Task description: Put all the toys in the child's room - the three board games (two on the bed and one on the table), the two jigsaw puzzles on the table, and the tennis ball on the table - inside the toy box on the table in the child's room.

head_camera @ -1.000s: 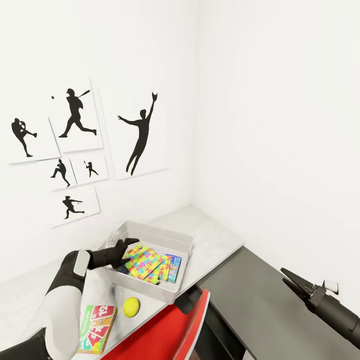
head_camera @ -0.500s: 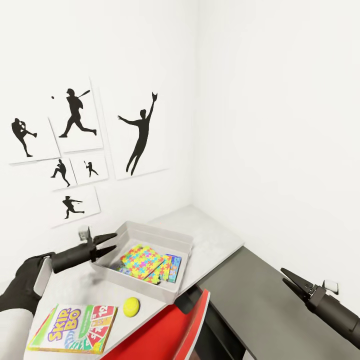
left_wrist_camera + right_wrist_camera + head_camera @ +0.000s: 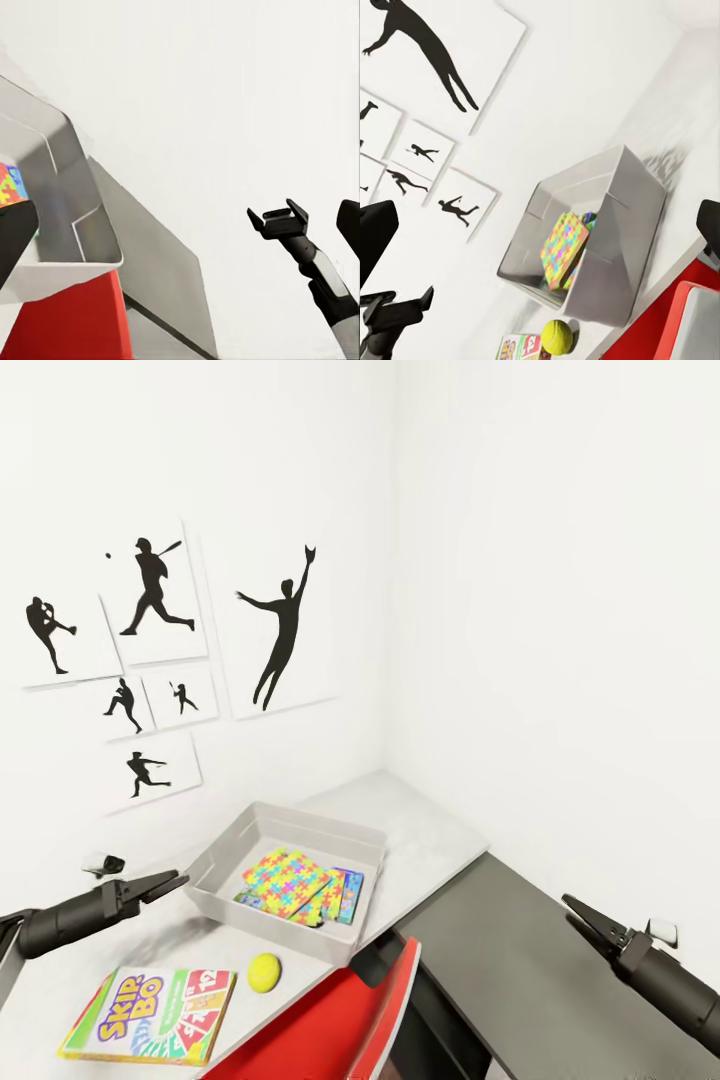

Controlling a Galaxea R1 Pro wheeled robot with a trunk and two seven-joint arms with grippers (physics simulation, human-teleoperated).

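The light-grey toy box (image 3: 300,823) (image 3: 639,217) (image 3: 75,217) stands on the table (image 3: 425,838) by the wall corner. Inside it lie the bright jigsaw puzzles (image 3: 285,881) (image 3: 564,249) on top of a blue board game (image 3: 349,891). The tennis ball (image 3: 264,972) (image 3: 556,336) rests on the table in front of the box. Left of the ball lies the Skip-Bo board game (image 3: 150,1015). My left gripper (image 3: 172,882) (image 3: 397,311) hovers open and empty to the left of the box. Far off to the right my right gripper (image 3: 568,910) (image 3: 277,220) is open and empty over the cabinet.
A red chair (image 3: 345,1015) (image 3: 67,315) stands against the table's front edge below the box. A lower dark-grey cabinet (image 3: 520,970) adjoins the table on the right. Black athlete silhouette pictures (image 3: 150,650) hang on the wall behind.
My left gripper let go of the jigsaw puzzle in the toy box, opened and drew back to the left, uncovering the Skip-Bo game. The right arm stayed still.
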